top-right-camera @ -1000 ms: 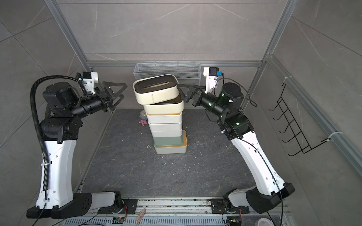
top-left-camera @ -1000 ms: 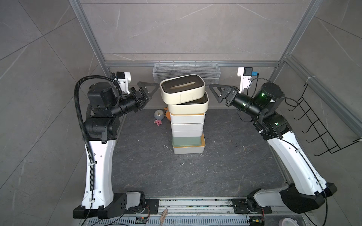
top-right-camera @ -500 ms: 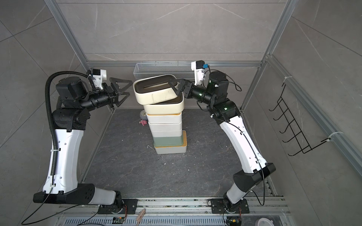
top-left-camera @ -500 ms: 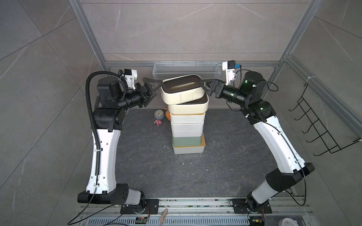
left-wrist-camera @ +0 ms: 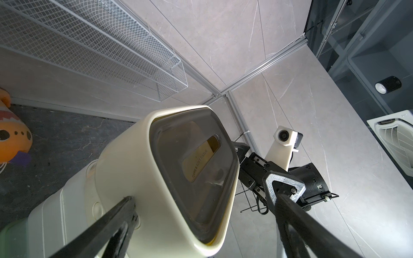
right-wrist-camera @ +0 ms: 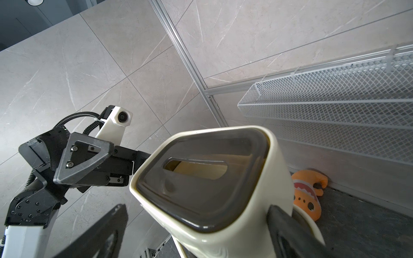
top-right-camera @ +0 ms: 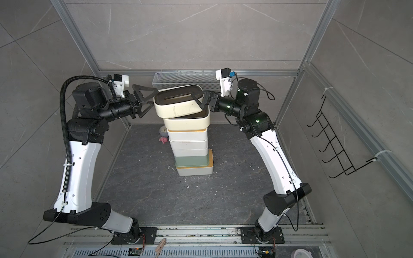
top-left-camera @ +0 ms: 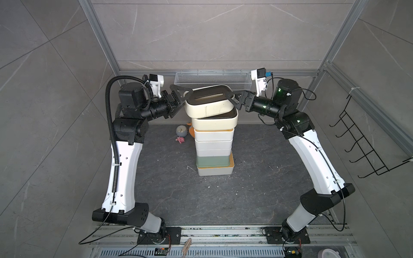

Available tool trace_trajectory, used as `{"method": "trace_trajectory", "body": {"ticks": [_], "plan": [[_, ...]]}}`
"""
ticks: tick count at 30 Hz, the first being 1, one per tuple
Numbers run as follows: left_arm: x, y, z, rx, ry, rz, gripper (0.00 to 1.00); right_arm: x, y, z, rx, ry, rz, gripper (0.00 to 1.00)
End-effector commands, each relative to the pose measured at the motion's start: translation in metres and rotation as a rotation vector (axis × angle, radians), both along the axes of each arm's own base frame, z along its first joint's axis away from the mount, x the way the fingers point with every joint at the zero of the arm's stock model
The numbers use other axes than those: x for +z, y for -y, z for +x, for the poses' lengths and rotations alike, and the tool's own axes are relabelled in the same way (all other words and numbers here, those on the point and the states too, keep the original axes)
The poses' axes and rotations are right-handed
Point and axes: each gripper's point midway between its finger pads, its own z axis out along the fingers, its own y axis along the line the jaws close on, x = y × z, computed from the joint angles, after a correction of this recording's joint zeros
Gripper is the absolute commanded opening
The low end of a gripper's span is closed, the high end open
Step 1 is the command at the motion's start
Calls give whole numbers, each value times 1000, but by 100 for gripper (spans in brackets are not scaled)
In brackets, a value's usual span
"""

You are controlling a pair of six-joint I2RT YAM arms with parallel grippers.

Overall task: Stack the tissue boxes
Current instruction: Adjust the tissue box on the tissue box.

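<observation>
Fingers point(left-wrist-camera: 107, 223) wide astride top box point(top-left-camera: 210, 105)

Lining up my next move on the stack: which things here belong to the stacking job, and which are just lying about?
Job:
- top cream box, sitting tilted
- second cream box
- white boxes
- mint box
- bottom box

Lying about:
- mesh basket
- fish toy
- clock
- pink toy
</observation>
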Motion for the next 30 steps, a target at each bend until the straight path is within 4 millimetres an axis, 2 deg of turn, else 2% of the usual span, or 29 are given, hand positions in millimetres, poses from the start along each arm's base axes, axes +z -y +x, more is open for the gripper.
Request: {"method": "trace_trajectory", "body": {"ticks": [1,8,12,20,30], "plan": [[10,11,-7,-49,45,5,99,-2,-6,-13,61,8,-14,100],[8,18,-7,-67,50,13,100,4,8,-30,26,41,1,100],[8,16,-11,-55,55,16,99,2,17,-32,-27,49,1,100],[9,3,-13,33,64,46,100,-4,31,-4,-174,-5,-23,100],[11,-4,-5,88,61,63,99,-7,14,11,-124,-48,-28,100]]}}
